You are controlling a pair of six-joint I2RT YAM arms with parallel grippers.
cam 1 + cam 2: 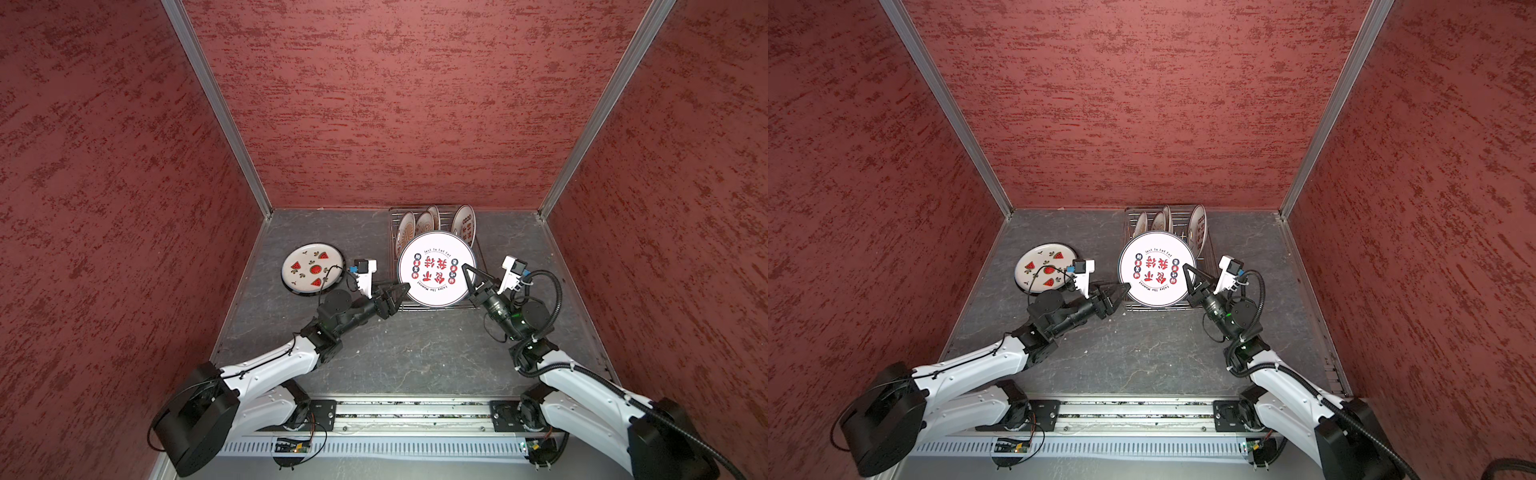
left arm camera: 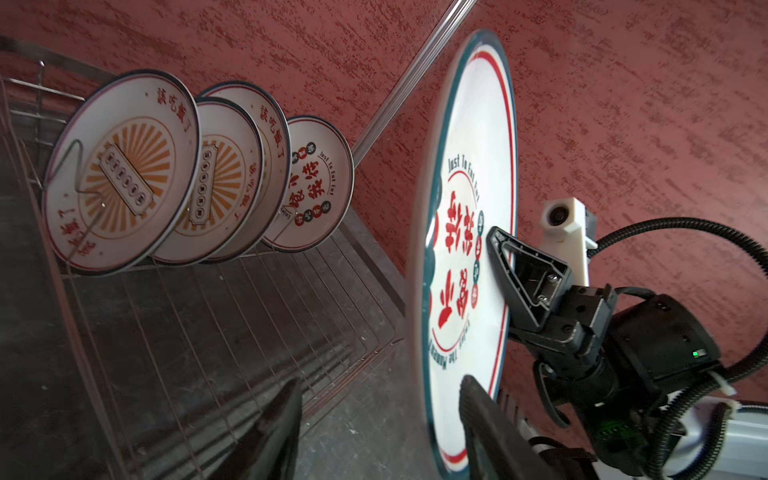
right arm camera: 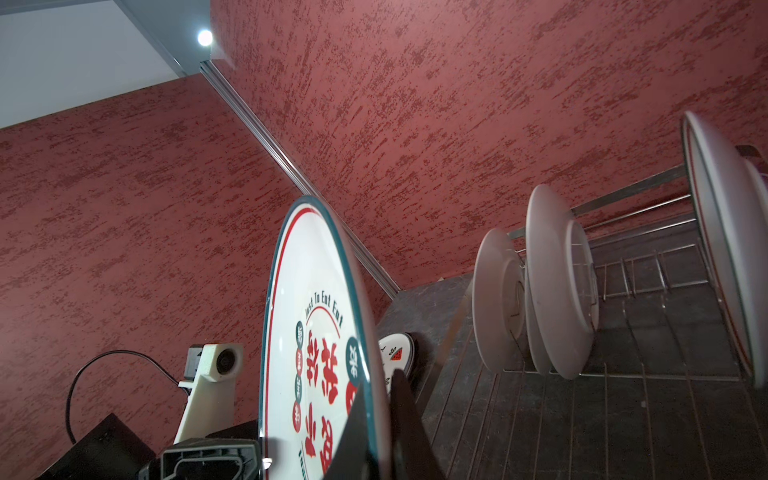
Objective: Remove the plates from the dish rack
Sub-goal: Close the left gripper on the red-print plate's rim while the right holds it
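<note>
My right gripper (image 1: 466, 269) (image 3: 378, 390) is shut on the right rim of a white plate with red characters (image 1: 436, 270) (image 1: 1156, 270), holding it face up over the front of the dish rack (image 1: 392, 232) (image 2: 208, 311). My left gripper (image 1: 405, 286) (image 2: 382, 399) is at the plate's left edge. Its jaws stand apart with the rim (image 2: 440, 415) between them, close to one finger. Several plates (image 1: 424, 222) (image 2: 120, 170) (image 3: 557, 291) stand upright in the back of the rack. A watermelon plate (image 1: 312, 269) (image 1: 1045, 269) lies flat on the table at the left.
Red textured walls (image 1: 374, 104) close in the grey table (image 1: 395, 353) at the back and on both sides. A metal rail (image 1: 407, 411) runs along the front between the arm bases.
</note>
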